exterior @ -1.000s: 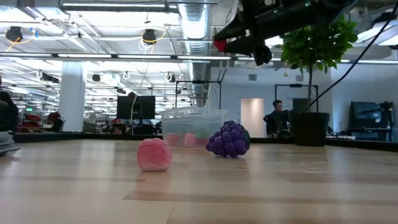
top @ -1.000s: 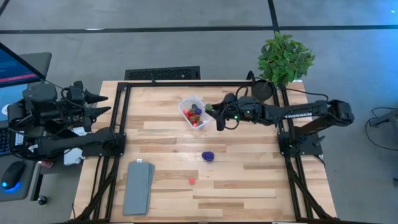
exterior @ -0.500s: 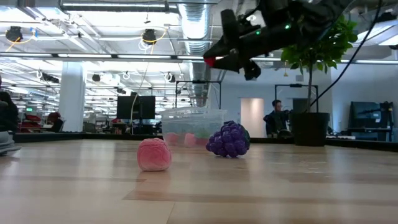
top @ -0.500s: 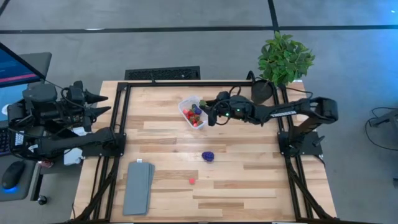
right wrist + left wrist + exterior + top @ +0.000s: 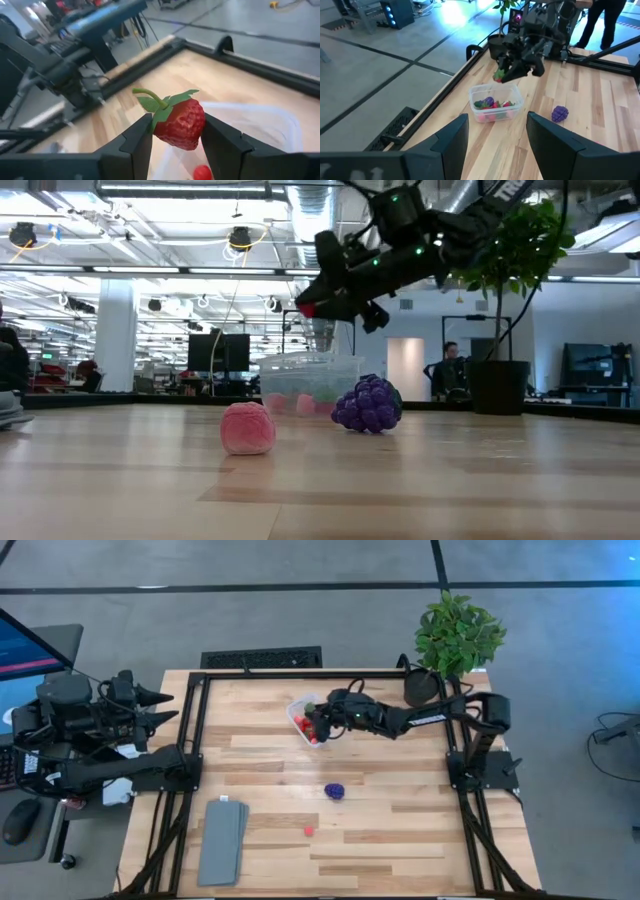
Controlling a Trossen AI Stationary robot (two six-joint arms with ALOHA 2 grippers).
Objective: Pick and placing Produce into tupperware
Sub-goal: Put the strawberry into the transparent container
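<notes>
While right end effector (image 5: 175, 137) grips strawberry (image 5: 179, 122) over tupperware (image 5: 305, 717), grape cluster (image 5: 334, 791) nearby, left end effector (image 5: 495, 145) released.

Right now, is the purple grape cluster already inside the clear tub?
No, the grape cluster lies on the bare wooden table, apart from the clear tub, which the right gripper hangs over.

White letters run along the right arm (image 5: 430, 720) in the high view, but they are too small to read. In the low view a few white letters show on the same arm near the top edge, cut off and unreadable.
</notes>
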